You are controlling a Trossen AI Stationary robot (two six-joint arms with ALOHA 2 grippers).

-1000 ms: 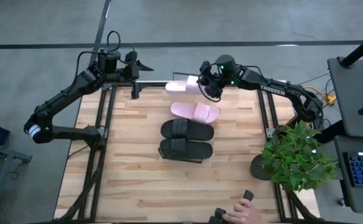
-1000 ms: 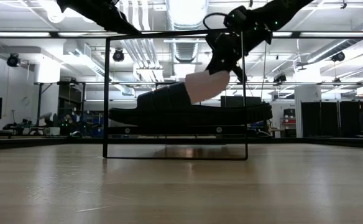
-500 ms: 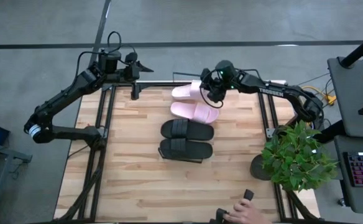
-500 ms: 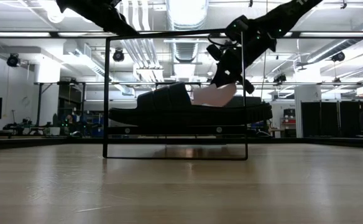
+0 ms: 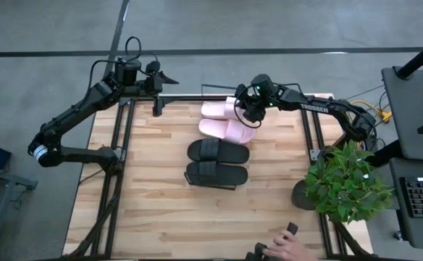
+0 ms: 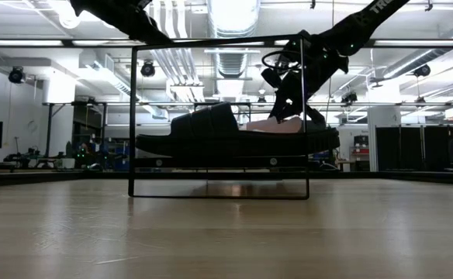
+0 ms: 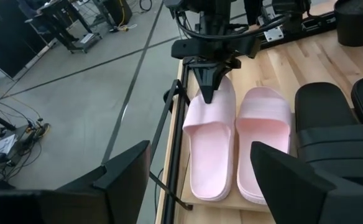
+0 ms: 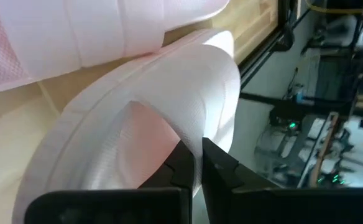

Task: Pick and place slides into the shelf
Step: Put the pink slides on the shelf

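- Your right gripper (image 5: 244, 110) is pinching the toe-end strap of a pale pink slide (image 5: 218, 109), fingers closed on the thin edge, as the right wrist view shows (image 8: 188, 165).
- That slide lies on the shelf's light-wood panel (image 7: 231, 204) at the table's far edge, its long axis running across the table away from the gripper toward the left arm's side.
- It sits parallel to, and just beside, the second pink slide (image 5: 227, 130), which lies on the side of the first toward the two black slides (image 5: 217, 163).
- The black pair rests on the shelf too, nearer the front edge, well apart from either gripper.
- The right arm is the nearer one to every slide; your left gripper (image 5: 157, 78) hovers over the table's far edge, left of centre, part open and holding nothing.
- Compared with a second ago, the held slide has come down: it was tilted up in the air above the rack, and it now lies flat on the panel, in line with its mate.
- Release looks like the step in hand.
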